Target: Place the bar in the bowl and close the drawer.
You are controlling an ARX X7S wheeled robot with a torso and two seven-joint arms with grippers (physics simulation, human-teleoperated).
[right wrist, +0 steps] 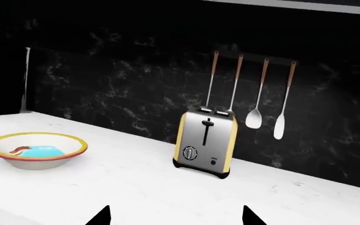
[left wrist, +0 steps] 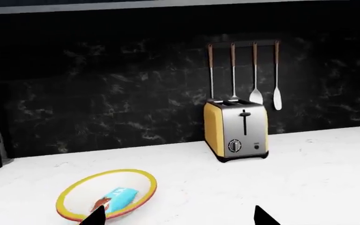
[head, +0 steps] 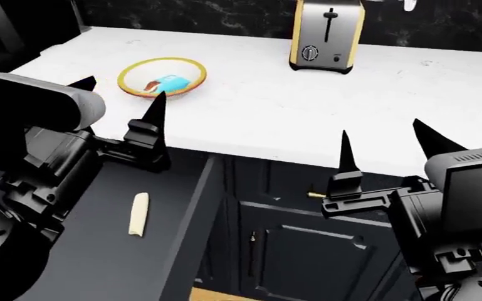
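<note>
Left gripper (head: 120, 99) spread and empty over the open drawer (head: 82, 251), bar (head: 170, 83) still in the drawer, bowl (head: 133, 71) near the counter's back-left corner, right gripper (head: 383, 147) spread and empty; drawer looks stiff, heavy-ish, best pushed at its front.

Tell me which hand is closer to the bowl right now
Left. The left hand hovers just in front of the bowl, over the counter edge; the right hand is far off to the right.
</note>
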